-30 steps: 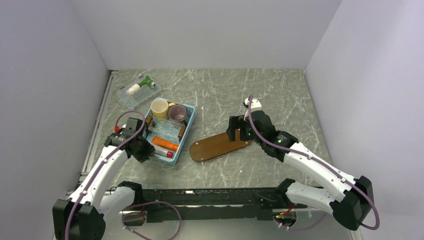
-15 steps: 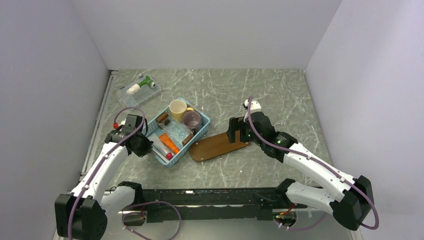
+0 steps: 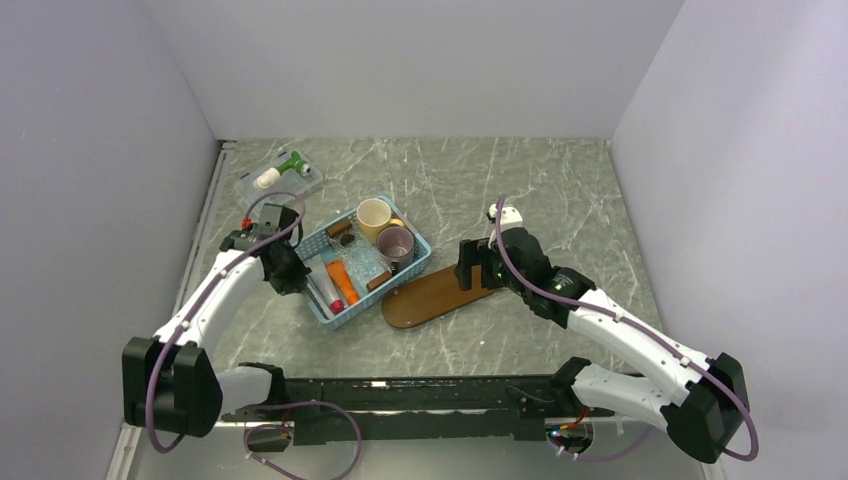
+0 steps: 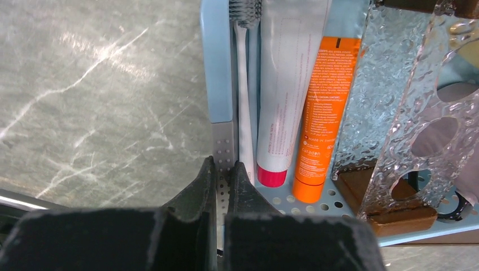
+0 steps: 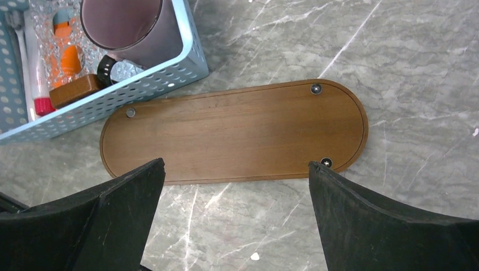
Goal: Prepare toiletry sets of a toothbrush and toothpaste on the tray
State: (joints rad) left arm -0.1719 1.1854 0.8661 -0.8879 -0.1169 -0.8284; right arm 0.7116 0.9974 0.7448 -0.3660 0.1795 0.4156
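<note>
Toothbrush (image 4: 244, 101) lies along the basket wall (image 4: 217, 68), straight ahead of left fingers (image 4: 197, 186) clamped on that wall; right fingers (image 5: 113, 197) apart over tray (image 5: 237, 135).

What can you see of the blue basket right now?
The basket is light-blue plastic, rectangular, with walls and floor full of small holes. It sits skewed on the table, one long wall meeting the edge of the wooden tray. The left pincer is shut on its rim beside the white toothbrush. Also inside: a white red-capped tube, an orange toothpaste tube, a clear dimpled sheet, a wooden block, a mauve cup and a cream cup.
</note>
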